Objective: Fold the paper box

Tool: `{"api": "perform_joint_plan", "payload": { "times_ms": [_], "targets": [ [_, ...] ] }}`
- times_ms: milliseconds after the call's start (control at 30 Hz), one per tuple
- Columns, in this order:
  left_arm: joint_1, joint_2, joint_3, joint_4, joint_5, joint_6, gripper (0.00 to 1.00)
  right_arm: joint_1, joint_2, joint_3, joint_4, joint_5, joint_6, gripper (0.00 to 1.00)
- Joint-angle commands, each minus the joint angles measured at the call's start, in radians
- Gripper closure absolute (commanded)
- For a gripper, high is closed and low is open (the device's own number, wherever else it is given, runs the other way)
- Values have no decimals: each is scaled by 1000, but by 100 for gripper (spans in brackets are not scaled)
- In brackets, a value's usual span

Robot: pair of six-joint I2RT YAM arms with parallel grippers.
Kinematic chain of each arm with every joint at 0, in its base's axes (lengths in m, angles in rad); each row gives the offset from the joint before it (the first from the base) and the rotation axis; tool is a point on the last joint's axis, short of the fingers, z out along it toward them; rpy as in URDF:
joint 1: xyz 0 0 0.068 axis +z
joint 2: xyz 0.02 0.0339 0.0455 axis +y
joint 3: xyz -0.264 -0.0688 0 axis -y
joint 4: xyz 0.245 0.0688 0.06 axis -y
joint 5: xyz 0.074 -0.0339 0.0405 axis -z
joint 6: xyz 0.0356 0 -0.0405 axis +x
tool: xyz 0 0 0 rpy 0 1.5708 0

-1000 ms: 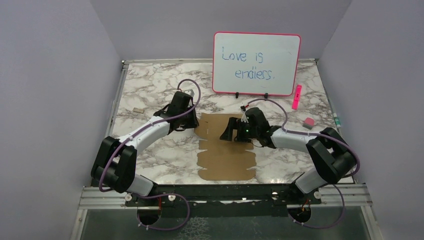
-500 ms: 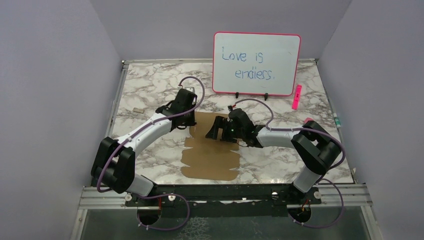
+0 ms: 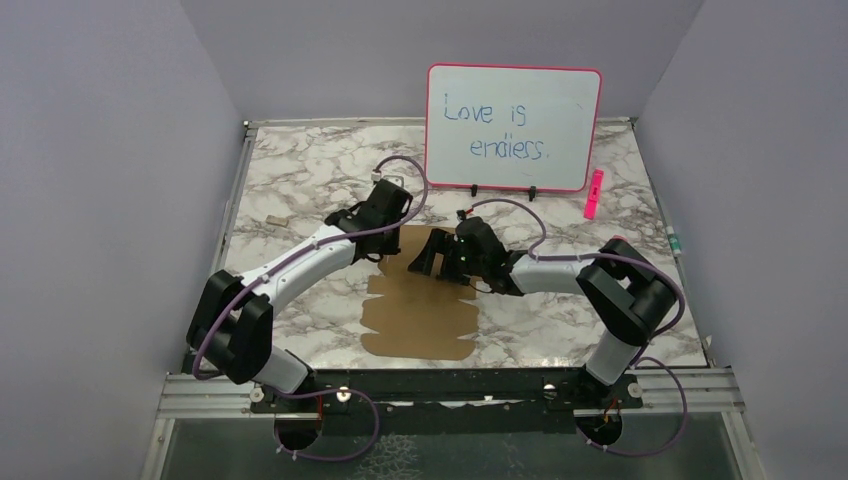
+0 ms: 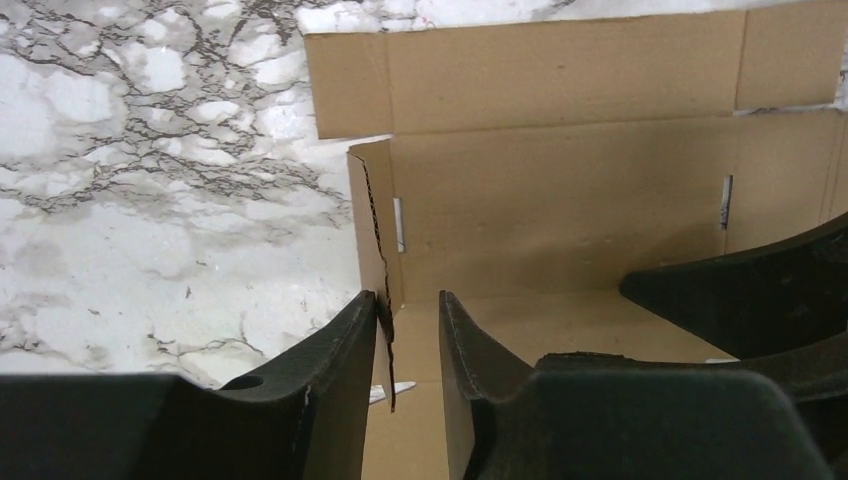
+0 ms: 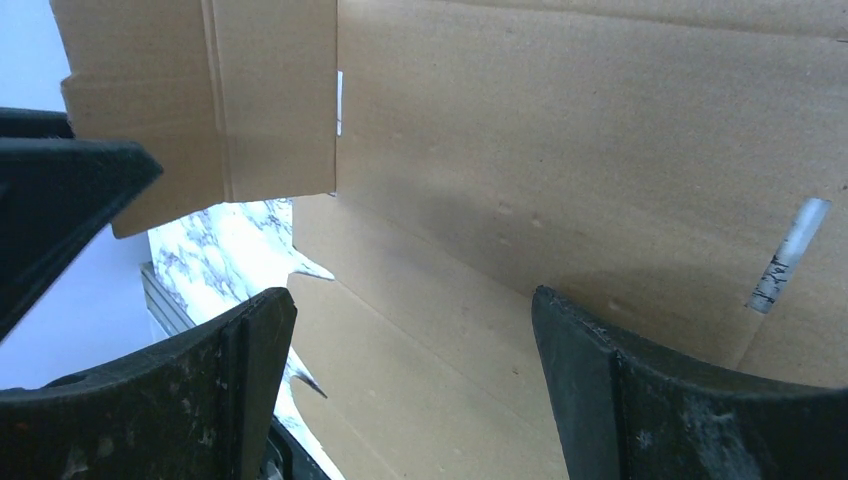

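The paper box is a flat brown die-cut sheet with flaps and slits, lying on the marble table in front of the arms. My left gripper is at its far left corner. In the left wrist view a small side flap of the sheet stands upright between my left gripper's narrowly parted fingers, against the left finger, with a gap to the right one. My right gripper is wide open over the sheet's far part; in its wrist view it holds nothing above the cardboard.
A whiteboard reading "Love is endless." stands at the back. A pink marker lies to its right, and a tiny brown scrap lies far left. The right arm's fingers sit close beside my left gripper.
The right arm slid the sheet to the left, then held still. The left gripper opened slightly at the sheet's far left corner, around the raised flap.
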Motion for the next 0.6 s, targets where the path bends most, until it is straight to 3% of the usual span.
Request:
{"api": "perform_joint_plan", "payload": {
  "times_ms": [0,567],
  "targets": [
    [-49,25,37,-32,-58,-14,69,8,43,-15,4,27,9,5],
    [-146,166,106,-76,-147,-22,69,7,49,-44,21,61,18,5]
  ]
}}
